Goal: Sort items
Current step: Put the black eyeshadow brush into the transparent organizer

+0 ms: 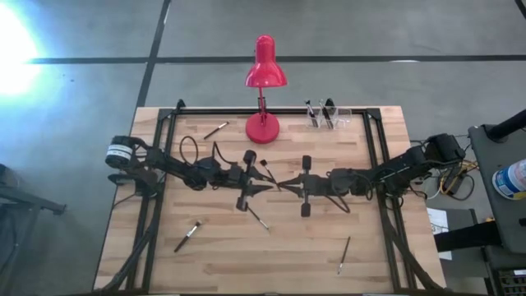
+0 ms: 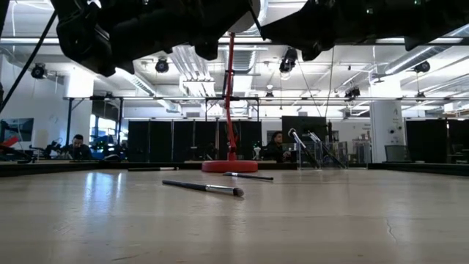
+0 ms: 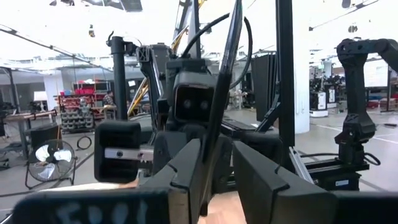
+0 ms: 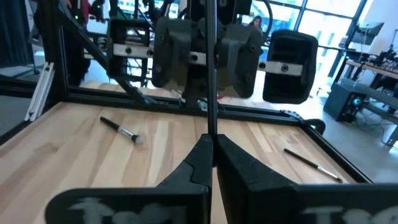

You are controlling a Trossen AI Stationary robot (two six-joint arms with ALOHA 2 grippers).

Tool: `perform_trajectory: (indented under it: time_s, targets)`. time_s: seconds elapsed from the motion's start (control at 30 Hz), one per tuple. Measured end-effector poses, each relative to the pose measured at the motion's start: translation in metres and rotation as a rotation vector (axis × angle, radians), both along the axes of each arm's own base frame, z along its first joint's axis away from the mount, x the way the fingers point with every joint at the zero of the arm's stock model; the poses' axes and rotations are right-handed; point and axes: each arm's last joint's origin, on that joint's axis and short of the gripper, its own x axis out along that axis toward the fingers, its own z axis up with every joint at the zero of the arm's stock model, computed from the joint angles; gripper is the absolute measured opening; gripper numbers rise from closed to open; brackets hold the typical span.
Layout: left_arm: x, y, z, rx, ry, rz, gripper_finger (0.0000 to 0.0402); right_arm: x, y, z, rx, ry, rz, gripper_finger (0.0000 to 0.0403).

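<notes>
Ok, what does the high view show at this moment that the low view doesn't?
Only the high view: both arms whole, with the left end effector and right end effector meeting tip to tip over mid-table. Only the low view: the room behind, with seated people and ceiling lights; the arms are just dark bulk at the top. Both: the red lamp, the clear holder and loose brushes on the table.
</notes>
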Motion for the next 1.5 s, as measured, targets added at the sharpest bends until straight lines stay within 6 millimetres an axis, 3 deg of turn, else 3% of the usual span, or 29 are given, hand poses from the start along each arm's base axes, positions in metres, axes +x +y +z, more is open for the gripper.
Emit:
perform_trajectory:
  time_s: [0.23, 0.47, 0.73, 1.03, 1.5]
  targets:
    - [0.004, 0.0, 0.003, 0.018, 0.001, 0.014, 0.0082, 0.0, -0.002, 0.001, 0.003, -0.009, 0.01, 0.0008]
    - [0.005, 0.001, 0.006, 0.01, -0.005, 0.047, 0.0013, 0.001, -0.002, 0.001, 0.0, -0.007, 0.007, 0.0009]
    - [0.007, 0.011, -0.007, -0.002, 0.201, 0.249, 0.0009, -0.008, -0.007, 0.004, -0.041, 0.07, -0.108, 0.006]
    - [0.01, 0.019, -0.008, -0.011, 0.274, 0.255, 0.0009, -0.014, -0.015, 0.022, -0.039, -0.009, -0.132, 0.0132]
    - [0.011, 0.019, -0.007, -0.012, 0.271, 0.246, 0.0009, 0.008, -0.038, 0.019, 0.004, -0.085, -0.081, 0.0122]
